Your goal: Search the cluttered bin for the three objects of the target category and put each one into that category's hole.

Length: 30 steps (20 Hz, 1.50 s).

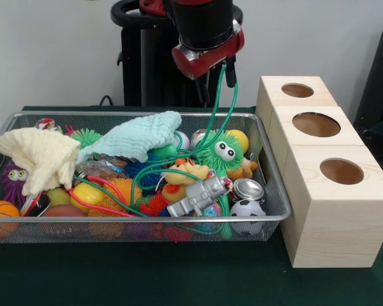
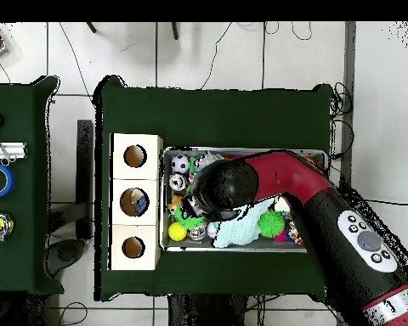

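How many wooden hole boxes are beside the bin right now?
3, in a row touching the bin's end: far box, middle box, near box. Each has one round hole on top.

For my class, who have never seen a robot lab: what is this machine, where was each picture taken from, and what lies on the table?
It is one red and black robot arm. The front view faces it across the table; the overhead view looks straight down. On the green table sits a wire mesh bin full of toys: a fuzzy green creature, cloths, small balls. Beside it stand three pale wooden boxes, each with a round hole. The hand hangs above the bin, a green stringy toy trailing from it; its grip is unclear.
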{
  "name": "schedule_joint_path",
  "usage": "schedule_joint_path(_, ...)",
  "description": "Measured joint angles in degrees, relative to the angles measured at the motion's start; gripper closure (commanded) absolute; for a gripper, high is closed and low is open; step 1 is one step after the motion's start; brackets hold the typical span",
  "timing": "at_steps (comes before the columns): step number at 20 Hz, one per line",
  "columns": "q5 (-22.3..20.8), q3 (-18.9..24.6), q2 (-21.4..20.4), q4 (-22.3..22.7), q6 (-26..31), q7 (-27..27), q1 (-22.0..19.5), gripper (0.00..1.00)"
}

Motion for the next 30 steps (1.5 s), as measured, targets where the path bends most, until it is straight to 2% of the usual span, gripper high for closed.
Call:
schedule_joint_path(11, 0.01, -0.01, 4.23, -8.72, 9.69, 0.0, 0.32, 0.0)
schedule_joint_path(17, 0.0, -0.02, 5.98, -11.15, 10.36, 0.0, 0.33, 0.0)
schedule_joint_path(25, 1.7, -0.41, 6.13, -13.0, 11.91, 0.0, 0.98, 0.0)
schedule_joint_path(30, 1.87, -0.77, 7.81, -17.99, 15.08, 0.0, 2.7, 0.0)
